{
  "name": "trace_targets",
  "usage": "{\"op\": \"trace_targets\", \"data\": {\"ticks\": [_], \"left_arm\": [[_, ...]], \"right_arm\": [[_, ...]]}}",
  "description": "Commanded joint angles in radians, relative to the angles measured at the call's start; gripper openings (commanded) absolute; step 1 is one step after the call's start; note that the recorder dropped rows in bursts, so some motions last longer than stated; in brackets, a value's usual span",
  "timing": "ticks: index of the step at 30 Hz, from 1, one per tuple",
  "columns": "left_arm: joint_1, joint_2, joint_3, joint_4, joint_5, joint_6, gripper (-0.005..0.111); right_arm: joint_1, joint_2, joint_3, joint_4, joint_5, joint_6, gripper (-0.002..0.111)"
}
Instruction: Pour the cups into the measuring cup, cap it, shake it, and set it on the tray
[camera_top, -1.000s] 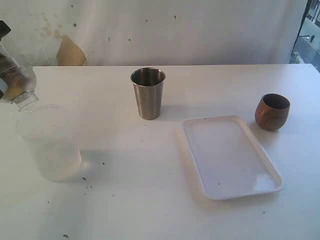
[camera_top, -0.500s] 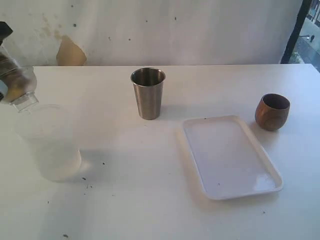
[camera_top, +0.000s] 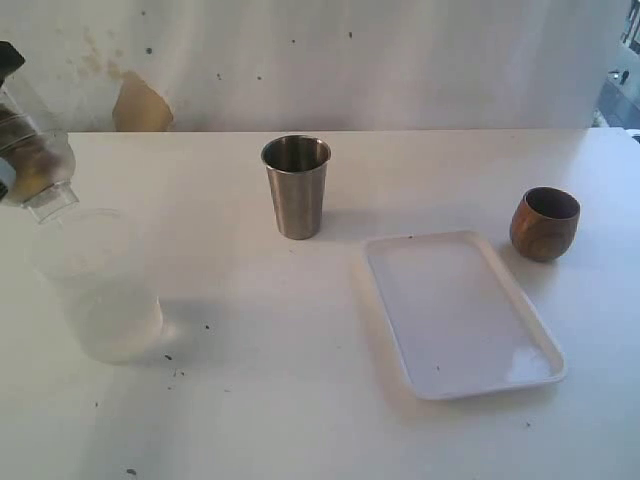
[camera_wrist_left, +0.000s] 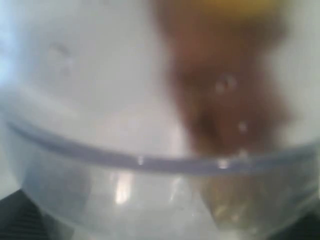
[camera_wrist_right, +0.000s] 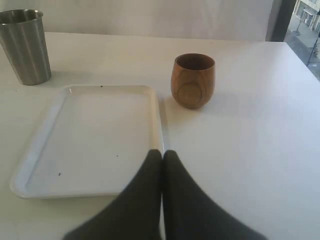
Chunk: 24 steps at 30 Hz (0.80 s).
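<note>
Your left gripper (camera_top: 15, 140), at the upper left of the exterior frame, is clamped on the cap (camera_top: 40, 170). The cap hangs tilted just above the measuring cup (camera_top: 100, 290) at lower left. If you lower it askew, it may seat crooked or tip the cup, then leak when shaken. The right gripper (camera_wrist_right: 162, 154) idles, fingers pressed together, short of the tray (camera_wrist_right: 90, 135).

Tumbler (camera_top: 296, 186): shiny silver-grey steel. Cup (camera_top: 544, 224): brown wood w/ darker grain. Tray (camera_top: 455, 315): plain white. Measuring cup (camera_top: 105, 300) & cap (camera_top: 38, 162): clear. Worktop (camera_top: 300, 400): white, dark specks. Right claw (camera_wrist_right: 162, 156): dark grey.
</note>
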Motion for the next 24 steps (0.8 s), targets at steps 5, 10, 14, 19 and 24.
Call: {"op": "trace_targets", "data": {"ticks": [5, 10, 14, 19, 24], "left_arm": [[0.0, -0.013, -0.012, -0.005, -0.035, -0.031, 0.0], [0.0, -0.013, -0.012, -0.007, -0.035, -0.03, 0.0], [0.0, -0.013, -0.012, -0.007, -0.035, -0.03, 0.0], [0.0, -0.013, -0.012, -0.007, -0.035, -0.03, 0.0], [0.0, -0.013, -0.012, -0.007, -0.035, -0.03, 0.0]], "right_arm": [[-0.004, -0.006, 0.003, 0.0, -0.008, 0.004, 0.0], [-0.004, -0.006, 0.003, 0.0, -0.008, 0.004, 0.0], [-0.004, -0.006, 0.003, 0.0, -0.008, 0.004, 0.0], [-0.004, -0.006, 0.003, 0.0, -0.008, 0.004, 0.0], [-0.004, -0.006, 0.003, 0.0, -0.008, 0.004, 0.0]]}}
